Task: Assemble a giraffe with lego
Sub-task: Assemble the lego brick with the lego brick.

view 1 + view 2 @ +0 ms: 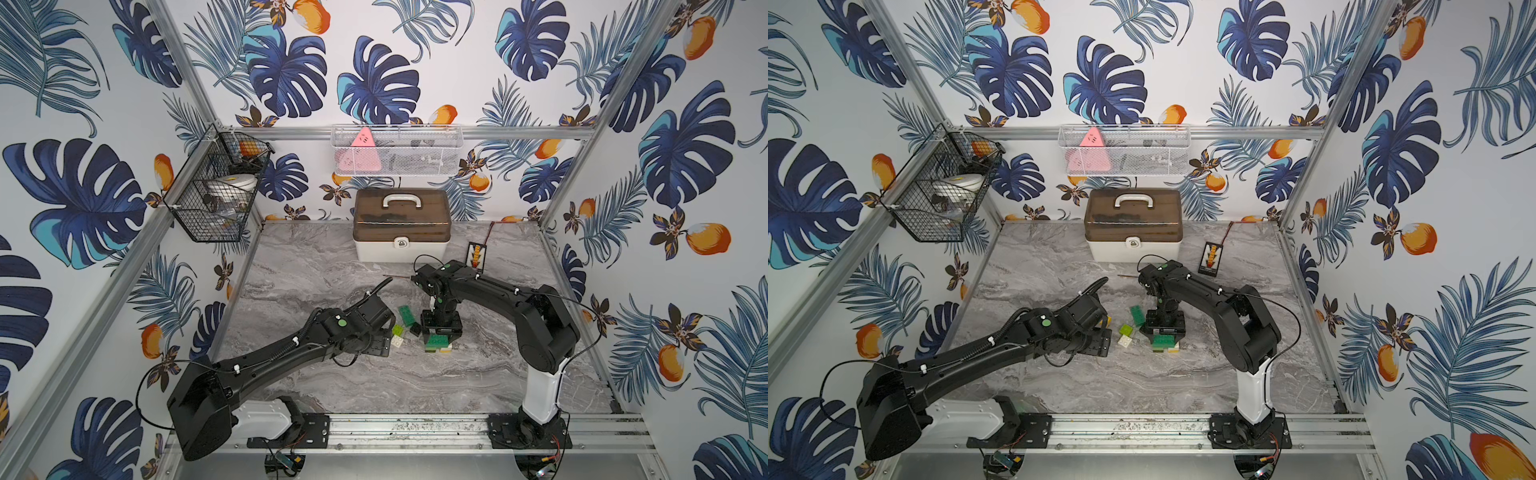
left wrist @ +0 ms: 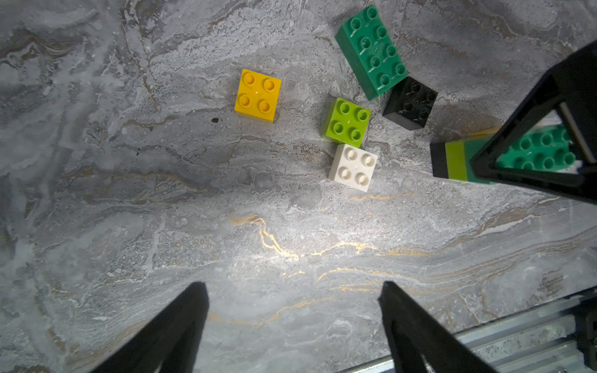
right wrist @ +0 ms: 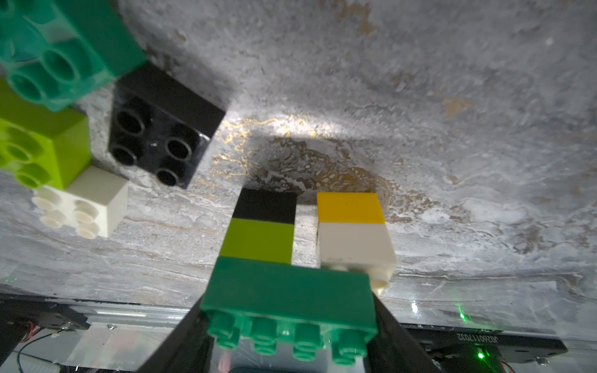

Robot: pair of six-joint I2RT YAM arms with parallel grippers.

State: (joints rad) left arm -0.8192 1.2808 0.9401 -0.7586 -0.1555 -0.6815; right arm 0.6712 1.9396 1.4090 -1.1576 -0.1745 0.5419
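Giraffe (image 1: 437, 343) half built, standing mid-table (image 1: 332, 270); green bar across two short legs, lime on black and white on yellow; white leg's studs show under the bar's end, seating unclear; right claw (image 3: 289, 300) clamped on the bar's two ends from above; loose pieces all on the giraffe's left-arm side; black brick (image 2: 410, 103) nearest, touching long green brick (image 2: 371, 51) behind it; lime brick (image 2: 347, 121) and white brick (image 2: 353, 168) side by side just beyond; yellow brick (image 2: 258, 95) farthest, apart; left claw (image 2: 292, 285) hovers beyond those, jaws wide apart, empty; lidded box (image 1: 401, 226) well behind giraffe.
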